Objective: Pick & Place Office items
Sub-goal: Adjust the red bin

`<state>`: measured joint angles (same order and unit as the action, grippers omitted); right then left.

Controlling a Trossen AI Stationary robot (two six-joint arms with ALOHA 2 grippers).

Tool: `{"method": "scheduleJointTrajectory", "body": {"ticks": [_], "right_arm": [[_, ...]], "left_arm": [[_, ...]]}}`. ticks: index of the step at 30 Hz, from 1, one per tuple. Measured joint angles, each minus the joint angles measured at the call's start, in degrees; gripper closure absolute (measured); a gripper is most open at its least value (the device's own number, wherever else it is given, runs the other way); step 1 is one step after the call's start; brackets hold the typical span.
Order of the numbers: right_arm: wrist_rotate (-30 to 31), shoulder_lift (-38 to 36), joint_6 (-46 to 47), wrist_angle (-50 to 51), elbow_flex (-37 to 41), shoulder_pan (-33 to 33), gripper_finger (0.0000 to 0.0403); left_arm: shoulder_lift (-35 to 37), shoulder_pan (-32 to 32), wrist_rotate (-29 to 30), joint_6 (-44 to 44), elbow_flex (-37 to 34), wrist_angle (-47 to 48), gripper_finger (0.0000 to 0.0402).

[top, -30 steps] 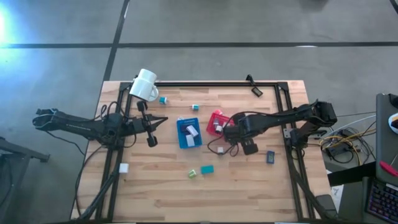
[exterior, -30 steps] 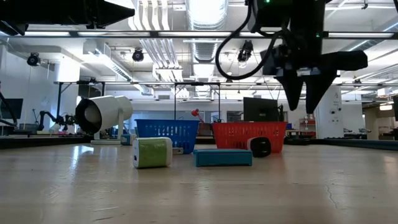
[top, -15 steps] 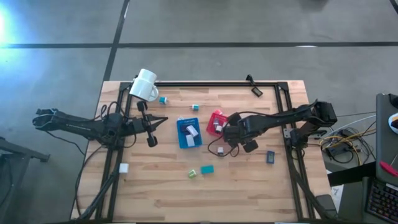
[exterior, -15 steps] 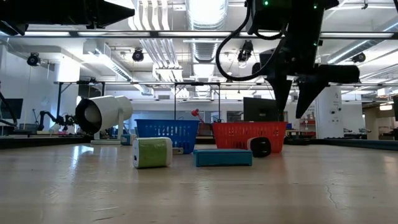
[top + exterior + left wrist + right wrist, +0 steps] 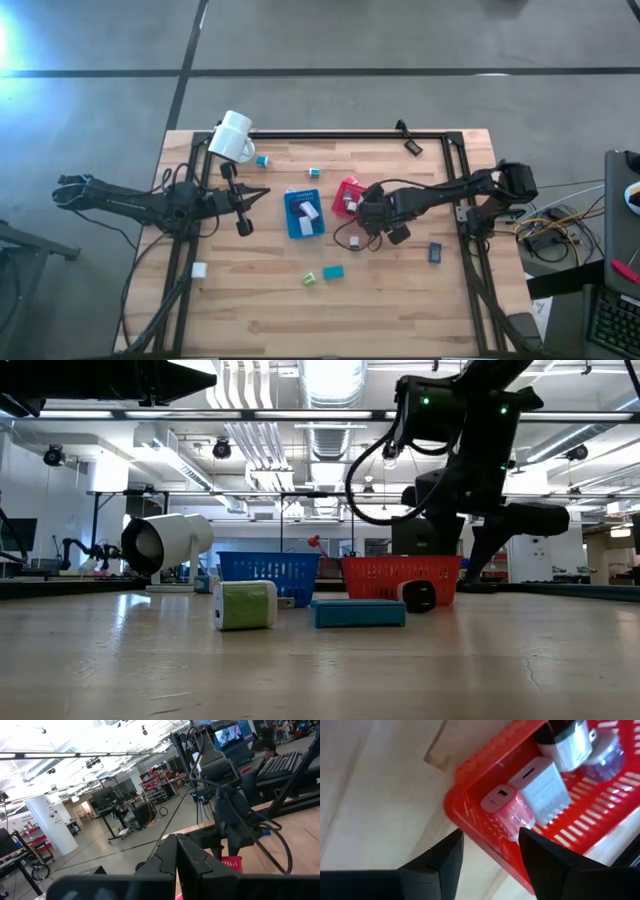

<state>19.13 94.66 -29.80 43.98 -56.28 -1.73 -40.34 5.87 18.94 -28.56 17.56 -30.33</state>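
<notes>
The office items are scattered about. A green block (image 5: 310, 279) and a teal block (image 5: 333, 271) lie flat near the table's middle, a dark blue one (image 5: 436, 252) at the right and a white one (image 5: 198, 269) at the left. Some white items lie in the blue tray (image 5: 304, 215). White and pink plugs (image 5: 520, 800) lie in the red tray (image 5: 348, 195). My right gripper (image 5: 490, 865) is open and slants down at the red tray's near right corner (image 5: 465, 815), holding nothing. My left gripper (image 5: 175, 855) is shut, level above the table's left part.
A large white lamp stands at the far left corner. Two small teal items (image 5: 263, 160) (image 5: 313, 172) lie behind the blue tray, and a black item (image 5: 412, 147) lies at the far edge. Bare wood lies along the near edge.
My right gripper has come down toward the table beside the red tray and has rolled its wrist while sinking. The trays and the items have stayed where they were.
</notes>
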Motion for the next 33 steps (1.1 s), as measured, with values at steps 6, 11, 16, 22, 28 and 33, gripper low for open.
{"method": "scheduleJointTrajectory", "body": {"ticks": [6, 11, 16, 22, 28, 33], "right_arm": [[-2.8, 0.2, 3.1, -0.7, -1.7, -0.1, 0.0289], [-5.8, 0.2, 5.6, -1.8, -2.6, -0.1, 0.035], [-8.3, 0.2, 10.9, -1.3, -3.3, -0.1, 0.0389], [-10.7, 0.2, 15.8, -3.8, -4.6, -0.2, 0.0388], [-15.5, 1.1, 19.0, -6.4, -4.8, 0.0, 0.0385], [-19.3, 4.7, 20.7, -6.7, -5.6, 0.0, 0.035]], "left_arm": [[0.0, 0.0, 0.0, 0.0, 0.0, 0.0, 0.0394], [0.0, 0.0, 0.0, 0.0, 0.0, 0.0, 0.0394], [0.0, 0.0, 0.0, 0.0, 0.0, 0.0, 0.0394], [0.0, 0.0, 0.0, 0.0, 0.0, 0.0, 0.0394], [0.0, 0.0, 0.0, 0.0, 0.0, 0.0, 0.0394], [0.0, 0.0, 0.0, 0.0, 0.0, -0.1, 0.0394]]}}
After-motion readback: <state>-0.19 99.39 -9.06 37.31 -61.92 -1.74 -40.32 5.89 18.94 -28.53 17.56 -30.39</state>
